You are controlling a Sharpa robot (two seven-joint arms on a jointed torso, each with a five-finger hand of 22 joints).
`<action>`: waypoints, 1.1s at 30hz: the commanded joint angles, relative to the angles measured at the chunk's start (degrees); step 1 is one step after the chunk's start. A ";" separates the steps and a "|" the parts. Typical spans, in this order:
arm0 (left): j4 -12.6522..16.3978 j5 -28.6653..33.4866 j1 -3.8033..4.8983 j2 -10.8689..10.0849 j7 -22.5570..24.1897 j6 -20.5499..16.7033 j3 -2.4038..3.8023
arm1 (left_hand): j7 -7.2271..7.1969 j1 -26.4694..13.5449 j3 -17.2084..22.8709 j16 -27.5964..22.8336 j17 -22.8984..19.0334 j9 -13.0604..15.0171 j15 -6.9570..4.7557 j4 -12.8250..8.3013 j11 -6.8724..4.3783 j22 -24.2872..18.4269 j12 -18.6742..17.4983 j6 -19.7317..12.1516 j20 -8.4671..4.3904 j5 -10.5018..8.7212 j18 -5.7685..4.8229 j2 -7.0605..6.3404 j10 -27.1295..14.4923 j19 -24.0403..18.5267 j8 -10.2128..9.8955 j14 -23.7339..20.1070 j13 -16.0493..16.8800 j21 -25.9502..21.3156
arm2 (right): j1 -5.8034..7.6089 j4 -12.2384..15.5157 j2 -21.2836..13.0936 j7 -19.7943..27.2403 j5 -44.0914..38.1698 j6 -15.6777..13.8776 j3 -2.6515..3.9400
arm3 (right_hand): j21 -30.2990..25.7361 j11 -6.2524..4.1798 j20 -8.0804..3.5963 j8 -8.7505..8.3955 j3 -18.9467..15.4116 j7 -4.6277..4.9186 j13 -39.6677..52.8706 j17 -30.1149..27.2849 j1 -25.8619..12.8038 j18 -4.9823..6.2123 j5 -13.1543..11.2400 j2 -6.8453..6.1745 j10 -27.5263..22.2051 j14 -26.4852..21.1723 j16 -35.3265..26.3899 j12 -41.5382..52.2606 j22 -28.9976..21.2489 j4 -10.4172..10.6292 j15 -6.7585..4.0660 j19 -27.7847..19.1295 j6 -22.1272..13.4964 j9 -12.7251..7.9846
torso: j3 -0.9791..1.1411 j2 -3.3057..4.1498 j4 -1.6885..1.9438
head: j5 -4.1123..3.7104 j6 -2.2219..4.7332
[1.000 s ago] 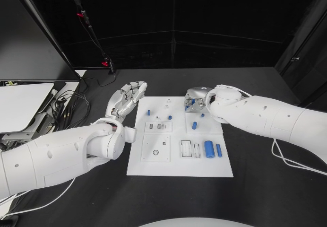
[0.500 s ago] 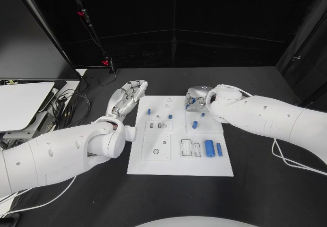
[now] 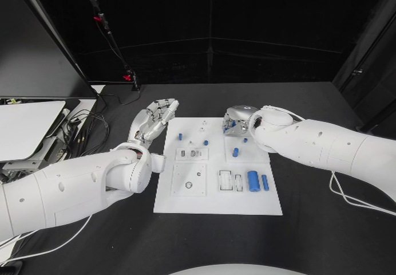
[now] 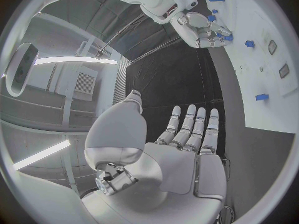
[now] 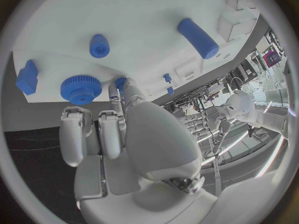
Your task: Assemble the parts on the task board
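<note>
The white task board (image 3: pixel 216 200) lies mid-table. On it are a thick blue cylinder (image 3: pixel 253 180), a thinner one (image 3: pixel 265 182), a short blue peg (image 3: pixel 235 152) and a small peg (image 3: pixel 180 136). My right hand (image 3: pixel 237 126) hovers over the board's far right corner with its fingers curled down. In the right wrist view a blue gear (image 5: pixel 81 88) lies just beyond the fingers (image 5: pixel 72 129), and one fingertip touches a small blue part (image 5: pixel 119 81); whether it is pinched I cannot tell. My left hand (image 3: pixel 155 120) is flat and open, beside the board's far left corner, holding nothing.
A pale tray-like panel (image 3: pixel 24 126) and a tangle of cables (image 3: pixel 82 123) sit at the table's left. A stand with red clips (image 3: pixel 115 46) rises behind the left hand. Black table surface (image 3: pixel 321 229) stretches right of and in front of the board.
My right hand has shifted very slightly over the board's far right corner. The left hand and the parts on the board have stayed put.
</note>
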 commanded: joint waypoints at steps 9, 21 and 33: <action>0.02 -0.38 0.11 -0.13 17.51 0.70 -0.15 | 9.04 -0.07 0.24 0.31 -0.06 -0.05 0.33 0.00 0.08 0.05 0.34 0.28 0.19 0.18 0.86 0.60 -0.11 -0.30 0.40 -0.13 -0.06 0.23 | 0.33 2.57 -1.14 5.28 0.84 -11.93 0.80 | -0.11 0.21 -0.38 -0.48 0.85 0.13 0.07 0.22 0.60 0.13 0.25 -0.75 1.03 3.26 -0.30 -1.10 5.58 0.27 -0.36 0.20 0.83 -0.03 | -0.10 0.07 -0.14 | 0.61 0.69; -0.29 -0.38 0.10 0.21 17.50 1.03 -0.67 | 9.03 -0.03 0.23 0.32 -0.06 -0.10 0.33 0.01 0.08 0.06 0.37 0.27 0.20 0.30 0.86 0.67 -0.12 -0.33 0.42 -0.14 -0.07 0.25 | 1.18 1.59 1.27 5.75 2.01 -8.98 2.06 | -0.08 0.25 -0.33 -0.76 1.15 0.16 0.07 0.39 0.61 0.10 0.26 -1.06 1.32 3.30 -0.26 -1.71 5.70 0.60 -0.32 0.28 1.00 -0.07 | 0.12 1.00 0.18 | 0.96 1.28; -0.36 -0.38 0.08 0.26 17.56 1.23 -0.77 | 9.04 0.00 0.23 0.33 -0.06 -0.12 0.33 0.00 0.08 0.07 0.38 0.27 0.20 0.35 0.86 0.70 -0.13 -0.32 0.43 -0.14 -0.07 0.26 | 1.47 -2.24 3.99 6.20 2.09 -7.69 2.30 | -0.06 0.26 -0.30 -1.00 1.39 0.16 0.07 0.54 0.74 0.09 0.26 -1.27 1.44 3.32 -0.24 -2.14 5.77 0.75 -0.30 0.32 1.02 -0.11 | 0.15 1.95 0.44 | 1.65 1.98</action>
